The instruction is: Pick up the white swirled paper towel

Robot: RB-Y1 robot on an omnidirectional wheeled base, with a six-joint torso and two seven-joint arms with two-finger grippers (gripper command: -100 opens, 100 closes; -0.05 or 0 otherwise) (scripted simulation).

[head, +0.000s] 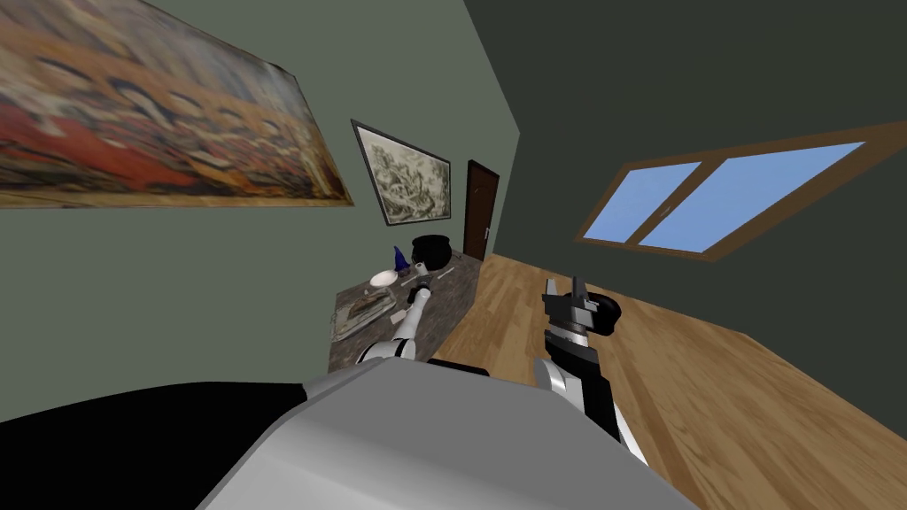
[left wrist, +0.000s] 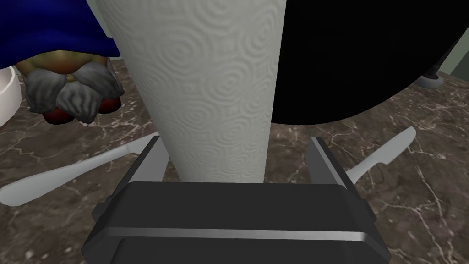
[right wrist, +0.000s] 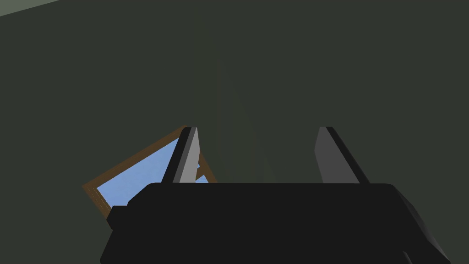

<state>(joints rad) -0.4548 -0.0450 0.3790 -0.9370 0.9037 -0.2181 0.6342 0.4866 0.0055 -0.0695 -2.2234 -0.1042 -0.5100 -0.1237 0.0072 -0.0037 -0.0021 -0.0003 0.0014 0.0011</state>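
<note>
The white paper towel roll (left wrist: 206, 82), embossed with swirls, stands upright on the dark marbled tabletop (left wrist: 412, 192). My left gripper (left wrist: 236, 142) is open and the roll's lower part stands between its fingers (left wrist: 153, 158); one blade is nearly at the roll's side, the other a gap away. In the head view the left gripper (head: 423, 285) reaches out over the table (head: 443, 310) to the small white roll (head: 419, 266). My right gripper (head: 567, 294) hangs open over the wooden floor, holding nothing, its blades (right wrist: 188, 156) wide apart.
A big black pot (left wrist: 362, 59) stands close behind the roll. A blue-hatted gnome figure (left wrist: 68, 87) and a white bowl (left wrist: 7, 96) are at its other side. Two grey knives (left wrist: 68, 176) (left wrist: 384, 153) lie on the tabletop beside my fingers. A flat tray (head: 363, 312) lies nearer me.
</note>
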